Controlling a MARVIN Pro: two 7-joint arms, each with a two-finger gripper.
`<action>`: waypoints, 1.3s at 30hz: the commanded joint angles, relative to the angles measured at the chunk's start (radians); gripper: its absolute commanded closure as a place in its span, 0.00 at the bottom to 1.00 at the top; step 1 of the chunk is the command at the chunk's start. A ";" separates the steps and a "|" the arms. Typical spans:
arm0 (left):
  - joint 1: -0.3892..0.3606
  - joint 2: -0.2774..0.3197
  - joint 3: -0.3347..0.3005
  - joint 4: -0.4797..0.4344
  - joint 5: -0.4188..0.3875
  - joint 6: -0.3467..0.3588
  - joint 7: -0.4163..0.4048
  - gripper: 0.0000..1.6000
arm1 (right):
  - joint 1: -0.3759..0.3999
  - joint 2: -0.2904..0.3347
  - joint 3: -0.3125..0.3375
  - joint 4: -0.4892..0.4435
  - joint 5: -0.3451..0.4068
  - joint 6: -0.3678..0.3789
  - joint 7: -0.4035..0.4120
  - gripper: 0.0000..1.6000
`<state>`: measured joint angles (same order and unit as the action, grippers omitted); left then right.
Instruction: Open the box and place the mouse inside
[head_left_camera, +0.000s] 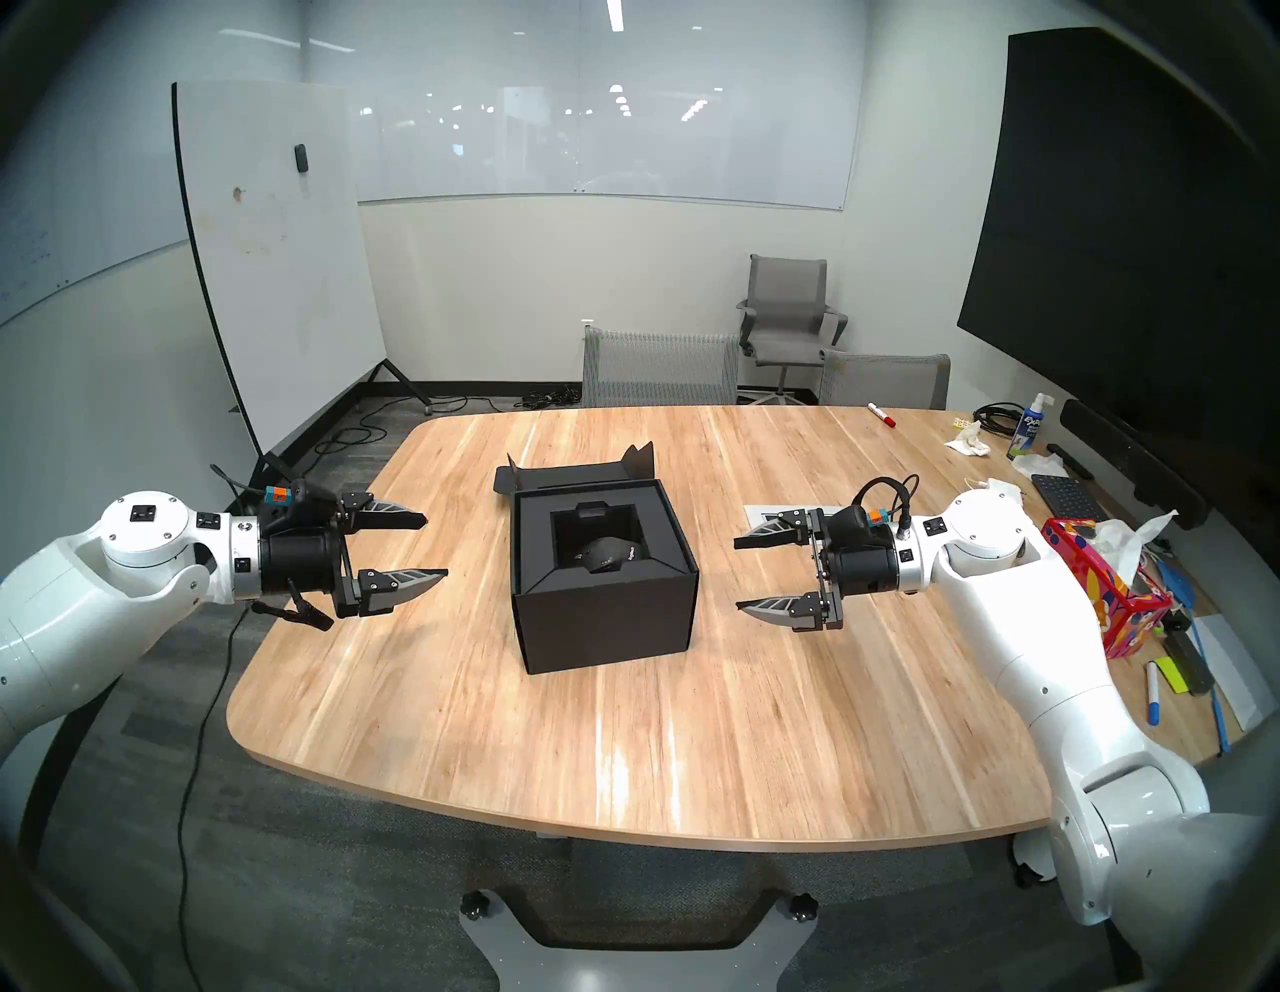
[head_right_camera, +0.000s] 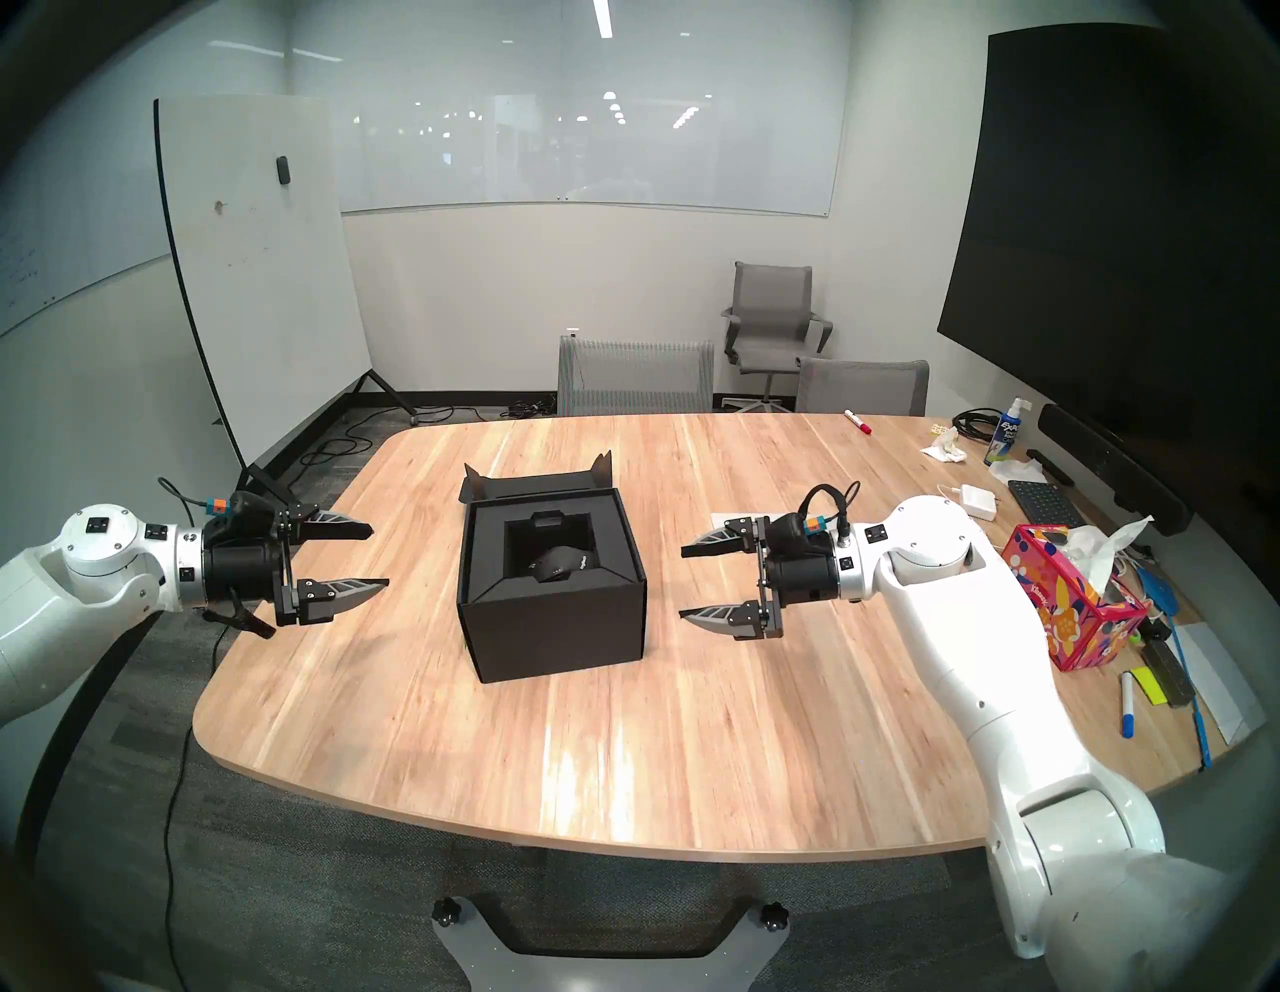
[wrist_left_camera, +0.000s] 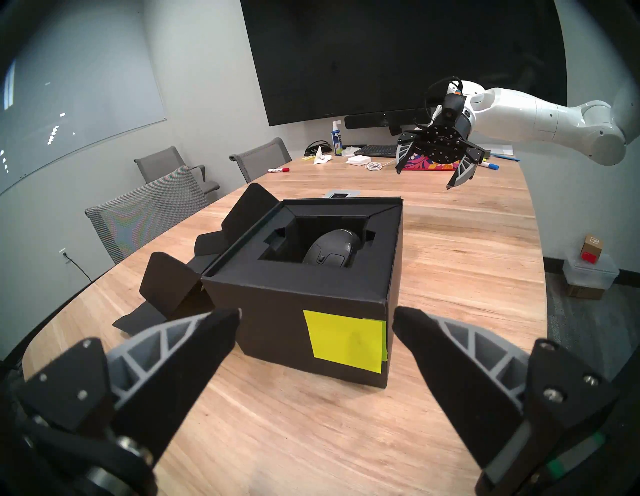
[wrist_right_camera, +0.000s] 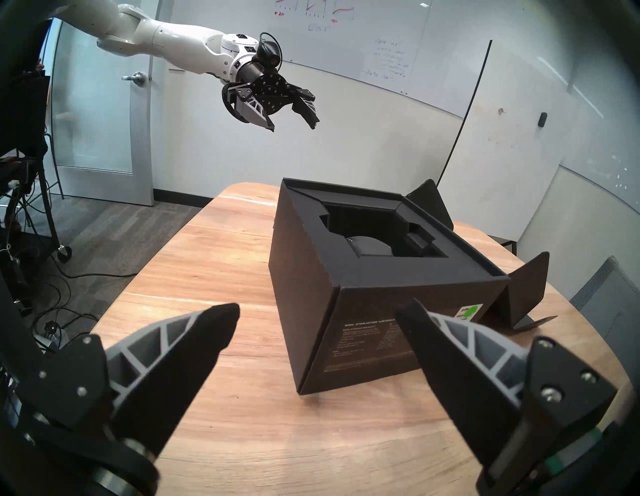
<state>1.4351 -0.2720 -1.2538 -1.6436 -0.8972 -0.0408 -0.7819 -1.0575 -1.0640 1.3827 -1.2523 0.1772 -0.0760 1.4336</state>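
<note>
Box (head_left_camera: 601, 596) stands in the middle of the wooden table (head_left_camera: 623, 748), between the 2 grippers, with its lid (head_left_camera: 575, 474) folded back on the far side. Left gripper (head_left_camera: 433, 547) and right gripper (head_left_camera: 740, 575) both hang beside it, well apart from it, fingers spread wide and holding nothing. Mouse (head_left_camera: 608, 554) already lies in the square recess, so the task looks finished. From here the risk is small: an arm swinging across could knock the box or catch the lid. Also the mouse sits a little tilted, so closing later may press on it.
</note>
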 joint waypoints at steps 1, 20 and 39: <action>-0.012 0.004 -0.011 -0.003 -0.002 -0.003 0.000 0.00 | -0.055 0.021 0.037 -0.067 0.020 0.021 -0.020 0.00; -0.017 0.007 -0.007 -0.004 -0.003 -0.003 0.003 0.00 | -0.220 0.039 0.138 -0.215 0.047 0.081 -0.088 0.00; -0.022 0.009 -0.003 -0.004 -0.003 -0.004 0.006 0.00 | -0.384 0.024 0.255 -0.397 0.083 0.125 -0.163 0.00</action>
<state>1.4257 -0.2676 -1.2446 -1.6438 -0.8975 -0.0409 -0.7754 -1.3821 -1.0278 1.5962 -1.5755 0.2335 0.0406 1.2962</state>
